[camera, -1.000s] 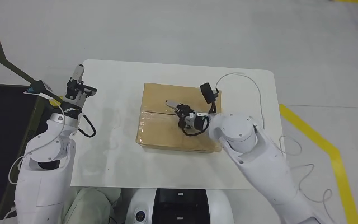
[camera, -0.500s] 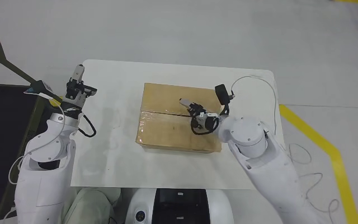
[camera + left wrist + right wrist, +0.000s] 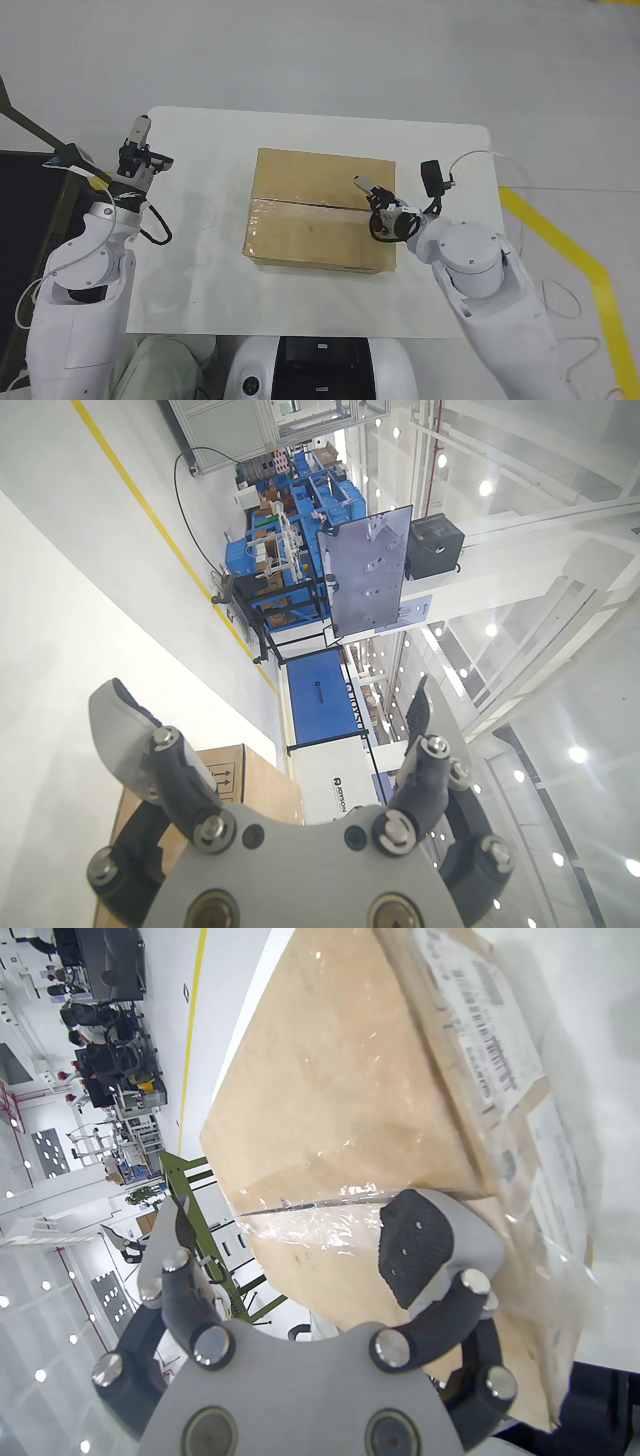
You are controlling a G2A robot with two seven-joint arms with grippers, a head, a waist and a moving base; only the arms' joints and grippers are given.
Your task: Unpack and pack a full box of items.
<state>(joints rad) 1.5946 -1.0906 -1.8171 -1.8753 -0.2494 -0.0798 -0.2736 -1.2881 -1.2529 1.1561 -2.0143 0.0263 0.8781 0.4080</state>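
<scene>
The right claw (image 3: 295, 1228) is spread wide with nothing in it. It hovers over the right end of a closed brown cardboard box (image 3: 310, 210), with one black ridged pad (image 3: 415, 1248) close to the clear tape seam (image 3: 320, 1228) across the lid. White printed labels (image 3: 490, 1043) cover the box's right side. The box sits mid-way across the white table (image 3: 200, 290). At the table's far left, well apart from the box, the left claw (image 3: 270, 695) is also spread and empty.

My left grey metal two-finger gripper (image 3: 267, 690) points forward, away from me, jaws wide apart, holding nothing. My right grey metal two-finger gripper (image 3: 295, 1213) angles forward and leftward, jaws apart too, empty.
</scene>
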